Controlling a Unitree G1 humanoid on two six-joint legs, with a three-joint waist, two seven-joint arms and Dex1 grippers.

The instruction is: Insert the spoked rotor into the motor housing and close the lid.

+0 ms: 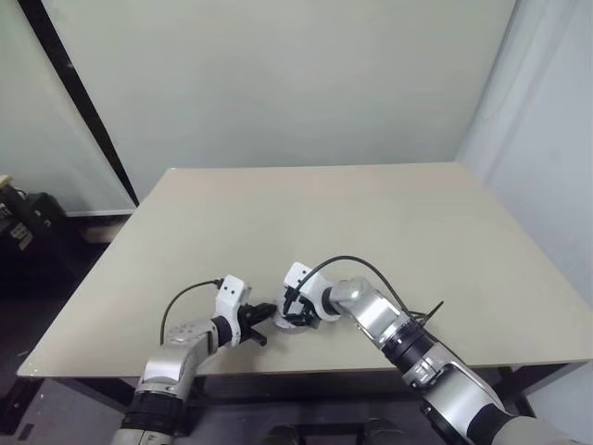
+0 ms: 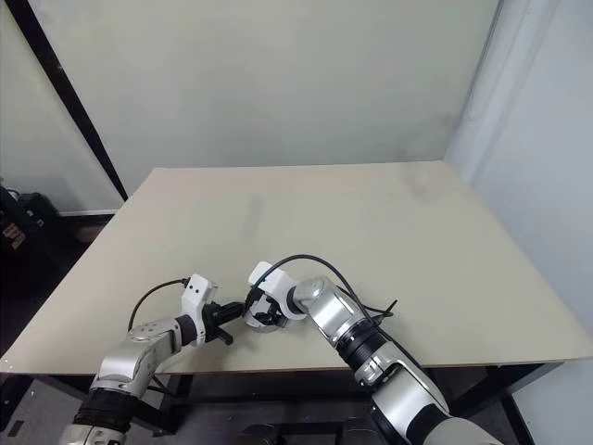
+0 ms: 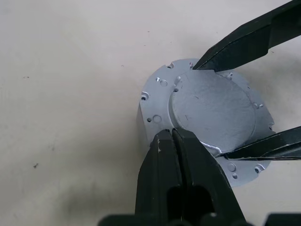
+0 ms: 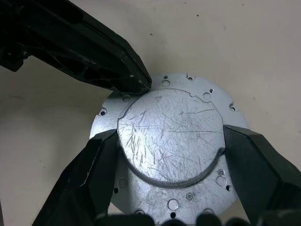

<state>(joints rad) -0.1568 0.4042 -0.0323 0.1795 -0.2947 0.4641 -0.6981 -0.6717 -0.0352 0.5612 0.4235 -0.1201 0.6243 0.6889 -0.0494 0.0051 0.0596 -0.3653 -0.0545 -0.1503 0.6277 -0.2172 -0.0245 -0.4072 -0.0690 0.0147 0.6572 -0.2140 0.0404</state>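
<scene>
The housing [image 4: 164,150] stands on the surface [image 1: 371,222] near its front edge, with the lid [image 4: 170,141] already laid on top, smooth light face up; the rotor is presumably inside, under the lid, but this cannot be confirmed. The right gripper [image 4: 169,155] straddles the lid with its fingers [image 4: 91,174] spread wide, one at each side of the raised disc, at or just beside its rim; a firm grip cannot be confirmed. The left gripper [image 3: 176,136] has its fingers closed together, empty, with the joined tip resting at the lid's edge on the housing flange. The step in hand appears to be seating the lid. To do it well, keep the right fingers centred on the lid so it stays level, and press with the left tip straight down at the rim; a dark gap along part of the lid's edge suggests it is not yet fully seated. Avoid sideways force, which could slide the housing across the surface.
</scene>
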